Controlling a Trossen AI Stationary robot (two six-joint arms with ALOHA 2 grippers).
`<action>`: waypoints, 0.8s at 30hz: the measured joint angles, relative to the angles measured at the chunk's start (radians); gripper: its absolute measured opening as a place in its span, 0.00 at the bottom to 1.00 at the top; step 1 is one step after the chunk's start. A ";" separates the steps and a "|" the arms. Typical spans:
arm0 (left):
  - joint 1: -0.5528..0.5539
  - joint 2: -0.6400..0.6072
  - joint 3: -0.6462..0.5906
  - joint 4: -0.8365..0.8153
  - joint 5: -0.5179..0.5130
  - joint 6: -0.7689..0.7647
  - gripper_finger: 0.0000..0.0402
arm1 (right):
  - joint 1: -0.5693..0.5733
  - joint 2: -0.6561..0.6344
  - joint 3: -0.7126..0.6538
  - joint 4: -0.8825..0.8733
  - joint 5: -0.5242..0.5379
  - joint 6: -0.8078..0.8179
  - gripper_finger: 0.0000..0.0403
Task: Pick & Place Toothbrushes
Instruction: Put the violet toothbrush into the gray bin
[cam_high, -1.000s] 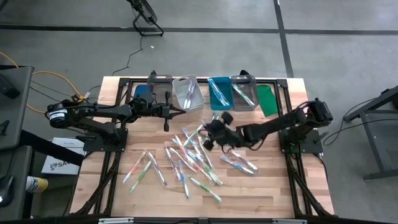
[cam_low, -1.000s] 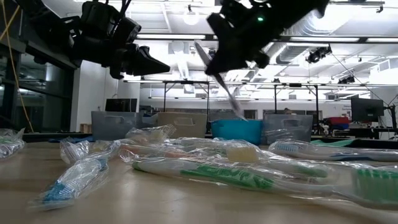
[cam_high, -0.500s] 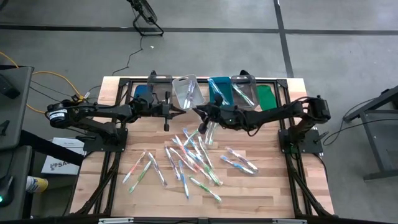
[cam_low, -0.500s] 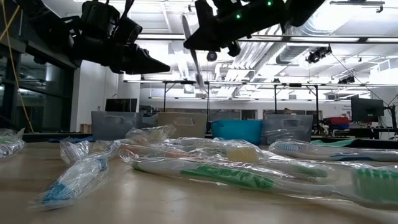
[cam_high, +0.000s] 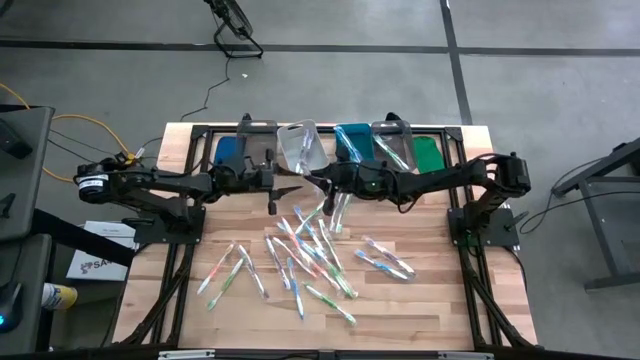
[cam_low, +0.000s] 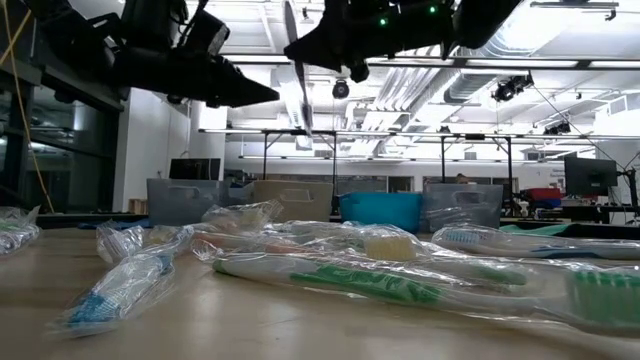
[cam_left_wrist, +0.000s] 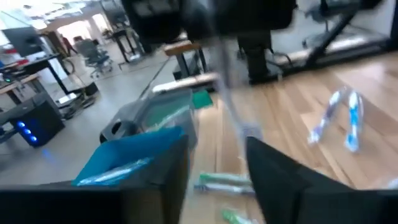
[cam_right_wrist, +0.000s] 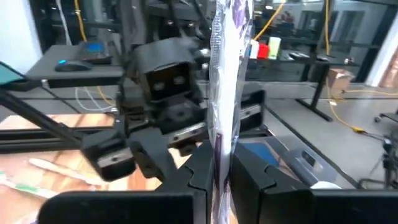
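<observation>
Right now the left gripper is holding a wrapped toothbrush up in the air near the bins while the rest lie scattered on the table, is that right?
Not quite. It is the right gripper that holds the wrapped toothbrush, not the left; the right wrist view shows its fingers pinching it. The left gripper holds nothing. The rest stands: near the bins, other toothbrushes scattered on the table.

Bins (cam_high: 345, 148) in row at frame top-centre; toothbrushes (cam_high: 310, 250) scattered mid-frame below them. L gripper (cam_high: 296, 185) left of R gripper (cam_high: 312, 181), both between bins & pile.
</observation>
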 joint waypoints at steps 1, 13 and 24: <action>0.000 0.000 0.000 0.020 -0.003 -0.019 0.45 | 0.000 0.000 0.000 0.000 -0.011 0.000 0.08; -0.013 0.001 0.021 0.115 0.059 -0.117 0.62 | 0.000 0.021 0.000 0.093 -0.054 -0.051 0.07; -0.031 0.002 0.021 0.160 0.049 -0.124 0.57 | -0.006 0.080 0.000 0.261 -0.139 -0.079 0.07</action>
